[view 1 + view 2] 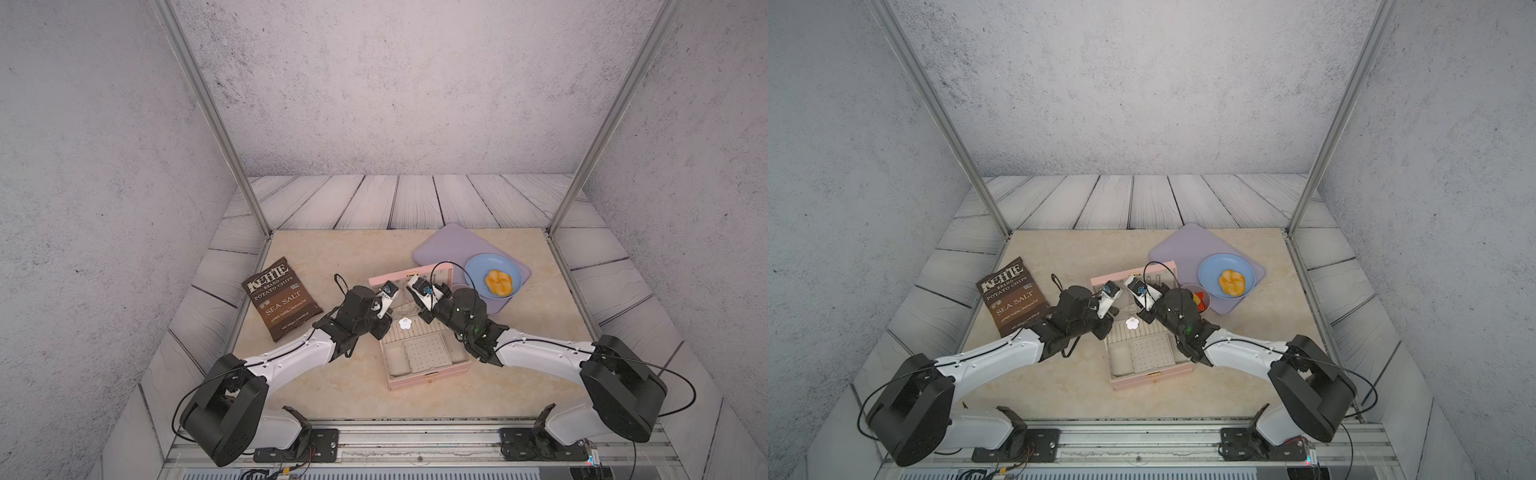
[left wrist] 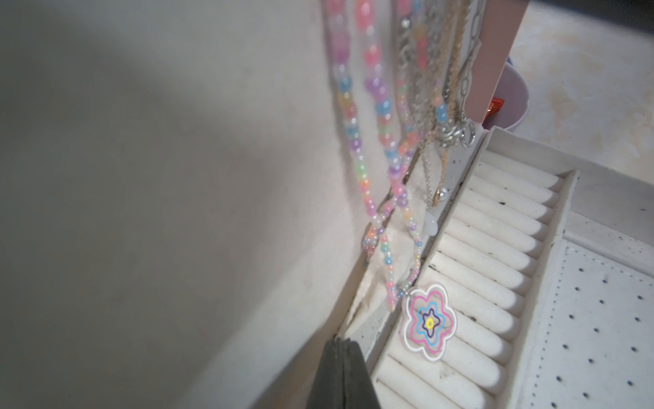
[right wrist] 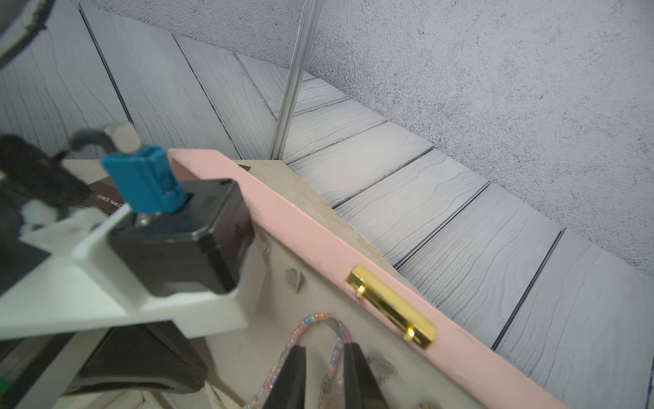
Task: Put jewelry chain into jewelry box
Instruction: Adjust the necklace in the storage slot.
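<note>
Tabletop [image 1: 332, 257], beige marble, under jewelry box [image 1: 432, 376]; 3 grey walls [image 1: 395, 83]

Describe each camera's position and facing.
Top views: high above the base rail, looking down on the open pale pink jewelry box; left arm, right arm.
Left wrist: low over the box, facing pastel bead necklace and cream ring rolls; shut left gripper.
Right wrist: at the lid's rim, facing its gold clasp; mostly shut right gripper.
Wrist views share the lid.

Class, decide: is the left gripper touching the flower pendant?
Apart. In the left wrist view the shut left gripper sits short of the flower pendant; the jewelry box's cream wall shows between them.
</note>
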